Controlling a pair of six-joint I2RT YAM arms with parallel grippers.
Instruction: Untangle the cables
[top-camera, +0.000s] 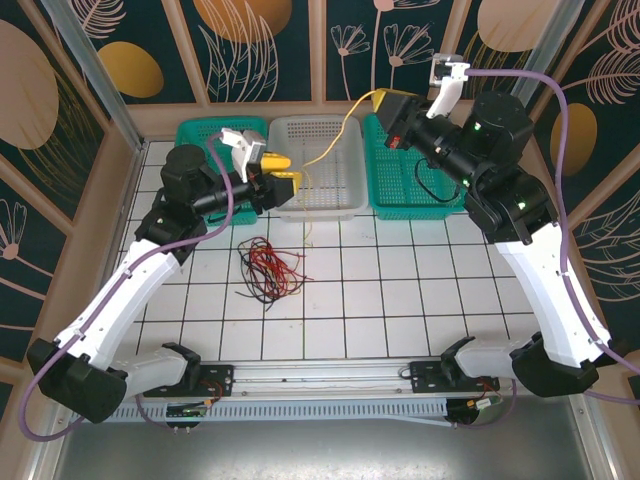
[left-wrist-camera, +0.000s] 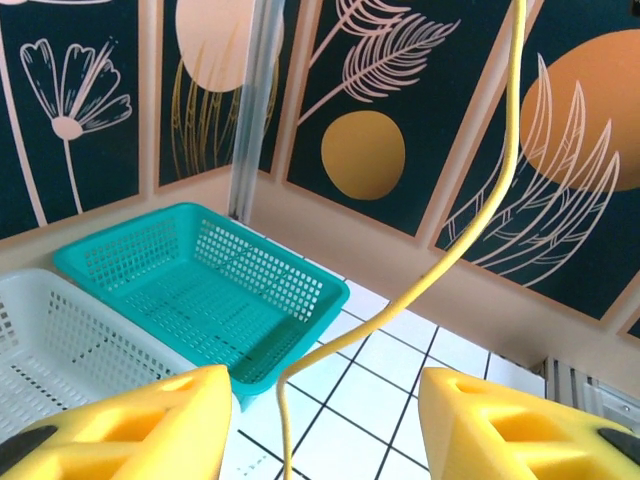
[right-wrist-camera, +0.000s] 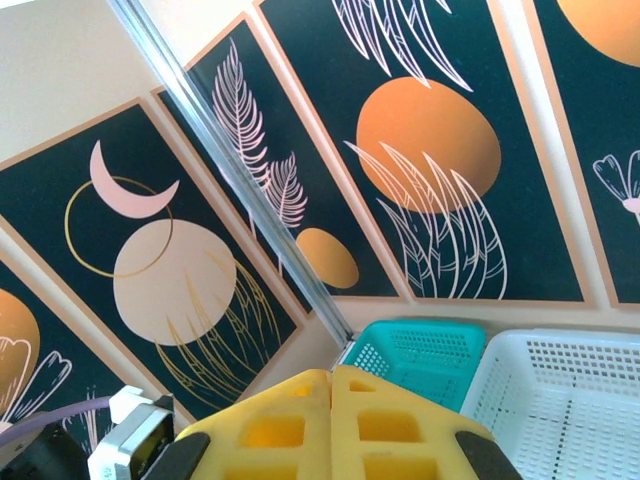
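Cables (top-camera: 268, 268), top view: a red and black heap (top-camera: 262, 260) lies on the tiled table (top-camera: 400, 285), nearer the left arm, its strands too knotted to count. One yellow cable (top-camera: 346, 125) runs from the right gripper (top-camera: 383, 103) leftward and down over the white basket (top-camera: 340, 208) to the left gripper (top-camera: 282, 172). Two teal baskets (top-camera: 205, 135) flank the white one.

Left wrist view: the left gripper (left-wrist-camera: 325, 430) is spread, and the yellow cable (left-wrist-camera: 513, 110) rises between its fingers (left-wrist-camera: 130, 425), untouched.

Right wrist view: the right gripper (right-wrist-camera: 333, 430) is clenched with its pads together. The strand is hidden here, so its hold on the yellow cable is my judgement.
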